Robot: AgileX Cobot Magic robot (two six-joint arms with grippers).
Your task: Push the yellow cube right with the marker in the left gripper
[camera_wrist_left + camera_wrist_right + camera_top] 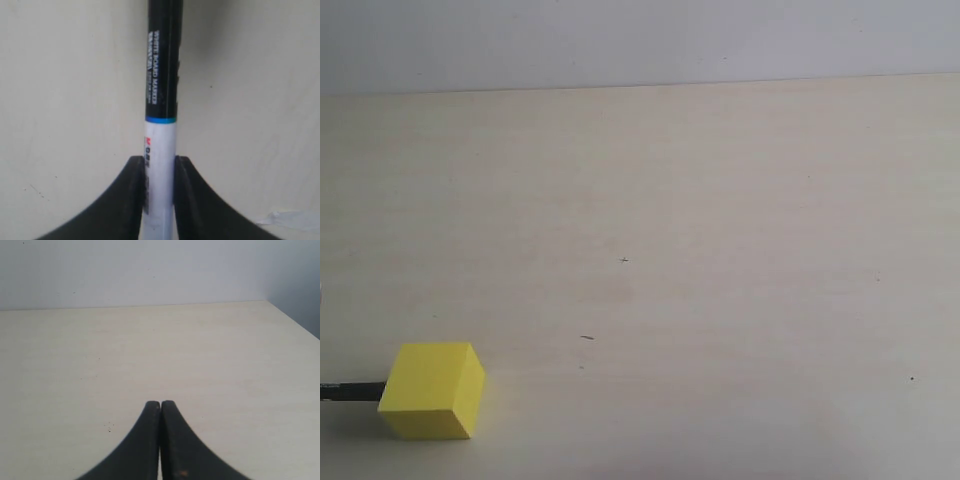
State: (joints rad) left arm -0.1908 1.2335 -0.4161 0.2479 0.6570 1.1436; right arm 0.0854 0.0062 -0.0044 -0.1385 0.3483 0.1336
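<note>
The yellow cube [430,390] rests on the pale table at the lower left of the exterior view. A dark tip of the marker [350,391] pokes in from the left edge and meets the cube's left face. In the left wrist view the marker [161,75], white barrel then black labelled section, runs straight out from my left gripper [160,162], whose two black fingers are shut on the white barrel. The cube does not show in that view. My right gripper [160,404] hovers over bare table with its fingers pressed together, holding nothing.
The table's far edge [640,85] meets a light wall. A scrap of white tape [292,219] lies on the table beside the left gripper. The right table edge [295,322] shows in the right wrist view.
</note>
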